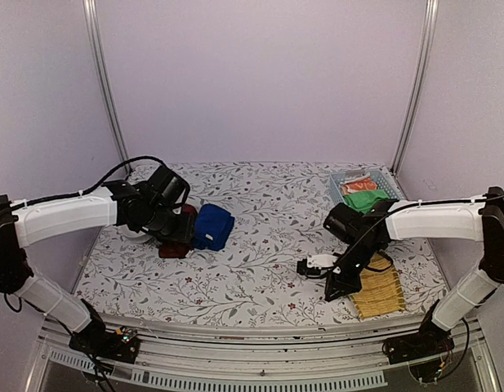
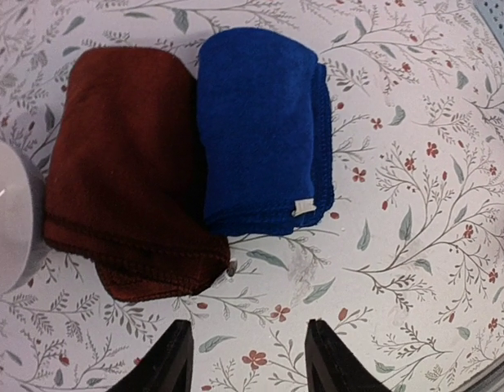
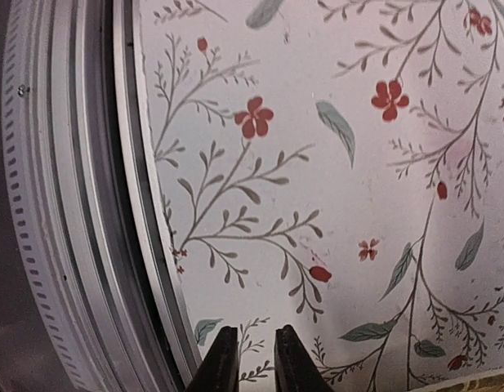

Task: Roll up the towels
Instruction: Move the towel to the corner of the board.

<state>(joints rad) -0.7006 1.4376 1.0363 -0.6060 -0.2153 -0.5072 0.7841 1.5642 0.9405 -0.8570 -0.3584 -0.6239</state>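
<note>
the blue towel (image 2: 260, 131) and the brown towel (image 2: 125, 171) lie loosely folded, touching side by side, just ahead of our left gripper (image 2: 250, 336). we judge both folded, not yet rolled. its fingers stand spread, holding nothing. our right gripper (image 3: 256, 339), well apart from them, is barely parted over the tablecloth (image 3: 333, 188), empty.

Blue towel (image 2: 260, 131): folded, not rolled, small white tag at near edge, lying on tabletop (image 2: 423, 269). Reddish-brown towel (image 2: 125, 171): folded too, alongside, touching blue's left side.
</note>
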